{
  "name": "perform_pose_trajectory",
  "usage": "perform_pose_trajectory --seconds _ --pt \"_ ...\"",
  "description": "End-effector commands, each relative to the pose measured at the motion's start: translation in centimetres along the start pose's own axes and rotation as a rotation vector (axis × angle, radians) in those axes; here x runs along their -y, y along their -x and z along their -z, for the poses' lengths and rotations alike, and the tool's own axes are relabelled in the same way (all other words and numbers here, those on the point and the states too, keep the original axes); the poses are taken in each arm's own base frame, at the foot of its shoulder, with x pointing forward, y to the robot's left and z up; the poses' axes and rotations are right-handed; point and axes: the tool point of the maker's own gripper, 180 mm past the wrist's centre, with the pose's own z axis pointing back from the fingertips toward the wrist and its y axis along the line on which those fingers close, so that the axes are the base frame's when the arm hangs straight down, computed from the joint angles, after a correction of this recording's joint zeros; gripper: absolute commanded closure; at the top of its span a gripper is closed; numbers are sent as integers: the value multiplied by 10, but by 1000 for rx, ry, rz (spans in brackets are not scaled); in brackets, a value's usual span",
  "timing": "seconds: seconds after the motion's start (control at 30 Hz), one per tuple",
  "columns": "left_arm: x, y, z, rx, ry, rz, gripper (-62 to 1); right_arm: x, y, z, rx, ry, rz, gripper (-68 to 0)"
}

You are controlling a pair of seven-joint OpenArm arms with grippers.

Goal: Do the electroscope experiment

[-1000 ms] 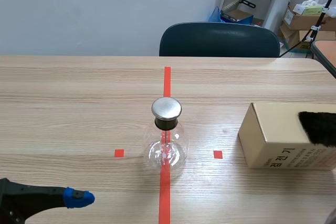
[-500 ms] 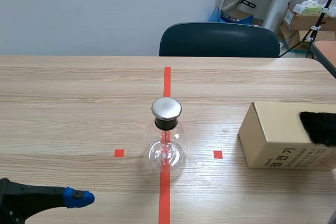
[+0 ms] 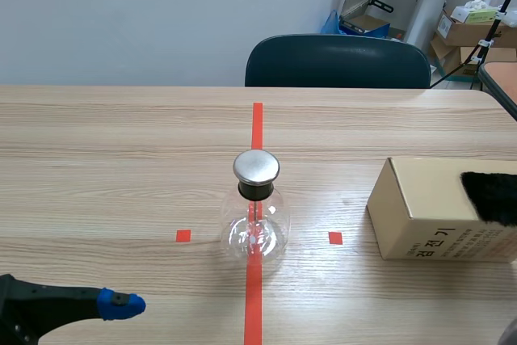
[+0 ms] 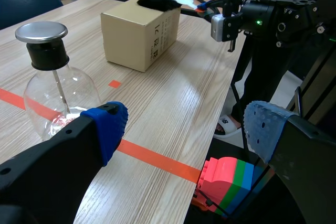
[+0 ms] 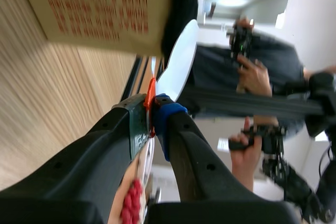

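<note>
Treat the glass electroscope, upright at the middle of the bench, as likely fragile and slick: touch only its metal cap with the stiff white paddle clamped in the right pincer, left pincer spread empty.

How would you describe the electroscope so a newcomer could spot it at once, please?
On the wooden table, follow the orange-red tape line to its middle, left of the cardboard box. There stands the electroscope: the only clear glass flask, with a black neck and round silver cap.
</note>
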Motion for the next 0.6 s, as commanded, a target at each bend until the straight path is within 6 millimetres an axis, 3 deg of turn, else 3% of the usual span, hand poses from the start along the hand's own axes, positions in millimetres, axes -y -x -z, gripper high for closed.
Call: perform_pose_trajectory --seconds 0.0,0.17,0.23,0.3,0.5,0.57 --pt "1 -11 4 40 0 -3 -482 14 -3 2 40 57 -44 -18" --pt "1 -11 4 40 0 -3 -482 11 -50 -6 311 49 -57 -18" --pt "1 -11 4 40 0 -3 -482 11 -57 -9 352 48 -57 -18" --pt "0 -11 4 41 1 -1 -482 11 -53 -7 327 48 -55 -18" --pt "0 -11 4 40 0 -1 -482 14 -3 2 42 57 -46 -18" --pt "0 -10 4 38 0 -1 -482 14 1 2 23 57 -46 -18"
